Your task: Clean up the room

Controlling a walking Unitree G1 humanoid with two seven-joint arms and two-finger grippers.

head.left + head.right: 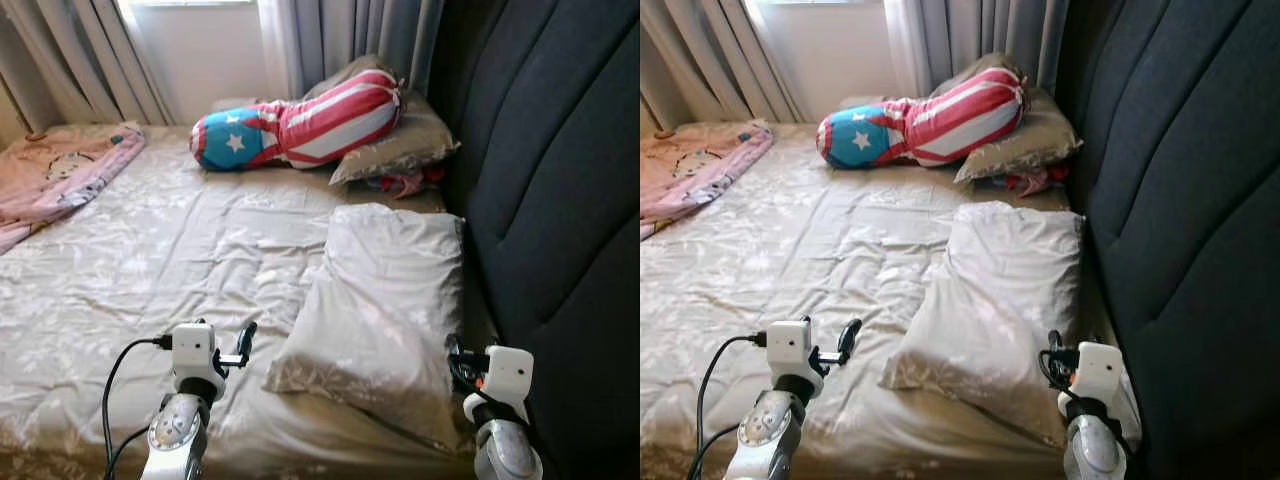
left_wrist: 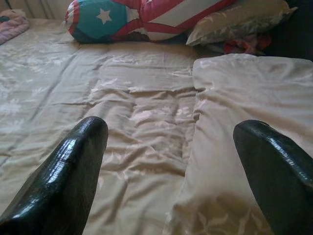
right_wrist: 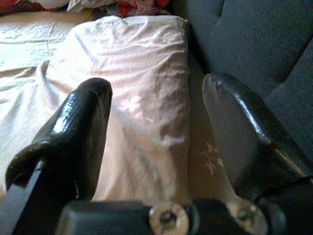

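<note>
Beige pillow: the near pillow (image 1: 385, 300) lies on the right side of the bed, its long edge just beside the dark headboard (image 1: 560, 200), skewed so its near corner juts toward the middle. It looks like the thing in hand, since both arms frame it.
Left claw: the left claw (image 1: 243, 345) hovers low over the sheet just left of the pillow's near corner; in its wrist view the two black fingers (image 2: 63, 176) stand wide apart with nothing between them but bedding.
Right claw: the right claw (image 3: 156, 147) sits near the pillow's near right edge, by the headboard; its fingers are spread and empty, one over the pillow, the other toward the gap at the headboard.
Why so placed: arms on either side suggest a two-handed lift or straightening, likely to square the pillow against the headboard.
Bed sheet: the beige floral sheet (image 1: 180, 250) is creased across the middle, probably still to be smoothed.
Far pillows: a stars-and-stripes bolster (image 1: 300, 125) leans on a second beige pillow (image 1: 405, 145) at the far right corner; something red (image 1: 405, 183) pokes out beneath it.
Pink blanket: a pink blanket (image 1: 60, 175) lies bunched at the far left edge, near the curtains (image 1: 90, 50).
Progress: early, by my judgement.
</note>
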